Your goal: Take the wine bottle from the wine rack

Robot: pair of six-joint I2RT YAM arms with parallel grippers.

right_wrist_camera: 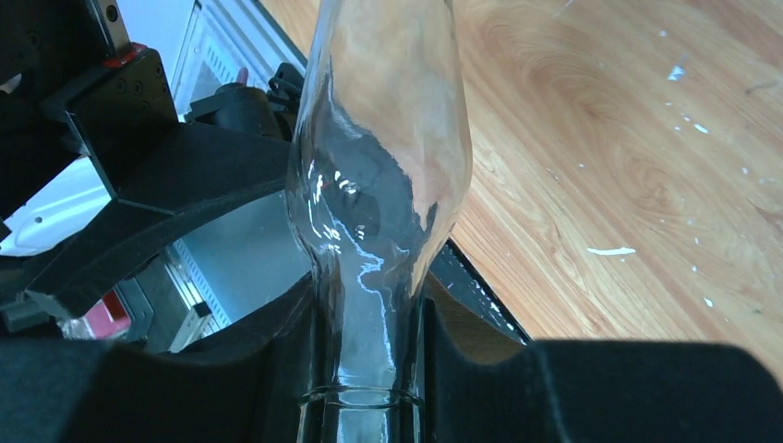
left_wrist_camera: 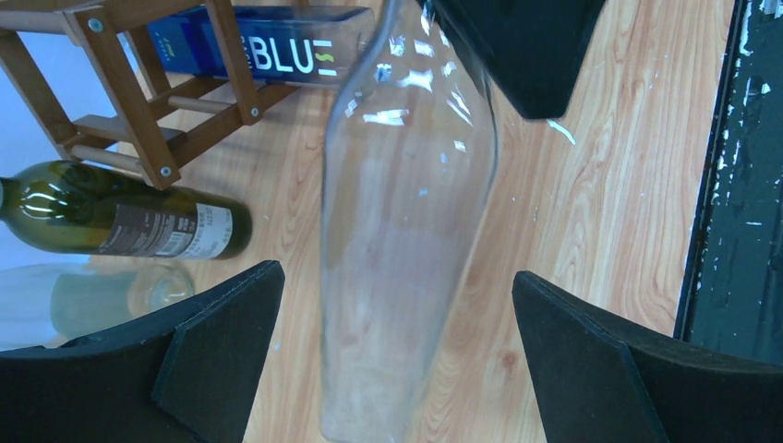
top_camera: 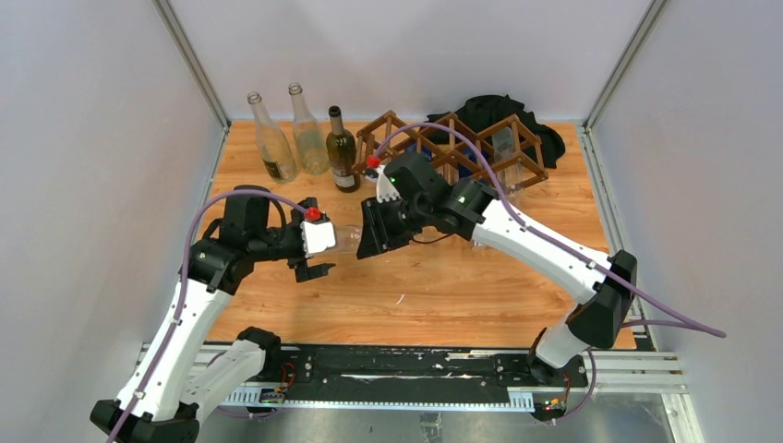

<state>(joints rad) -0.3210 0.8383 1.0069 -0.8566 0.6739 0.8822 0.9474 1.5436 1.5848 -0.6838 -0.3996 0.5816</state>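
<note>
Clear wine bottle is off the wine rack and sits mid-table between my two arms.

From the top cam, my right gripper has the bottle lying sideways, near and left of the rack and well apart from it, while three other bottles stand at the far left. On the left wrist cam, my left gripper is spread wide, with the bottle's body between the fingers but not touching either one. On the right wrist cam, the fingers are pinching the bottle's neck tight.
</note>
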